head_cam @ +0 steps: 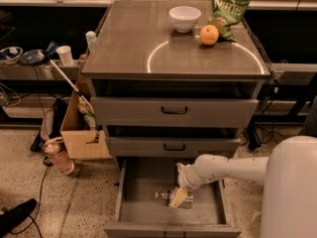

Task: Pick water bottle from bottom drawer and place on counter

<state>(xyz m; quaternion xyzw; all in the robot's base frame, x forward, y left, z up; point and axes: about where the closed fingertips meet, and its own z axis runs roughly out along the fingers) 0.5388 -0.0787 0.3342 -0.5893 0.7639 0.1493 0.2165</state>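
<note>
Currently | gripper (178, 198) down inside open bottom drawer (143, 182), at water bottle (163, 195) lying flat on grey drawer floor; opening and hold: cannot tell | counter (129, 43): white bowl (184, 18), orange (209, 34), green chip bag (229, 11) at rear | speckled floor (89, 202) left of cabinet: cardboard box (81, 138), pinkish bottle (58, 157).

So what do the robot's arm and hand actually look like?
The arm is smooth white, built of rounded tubular segments with a bulbous wrist, coming off a large rounded white body. The hand, down in the bottom drawer by the water bottle, is a pale yellowish-tan wedge. No cables show.
</note>
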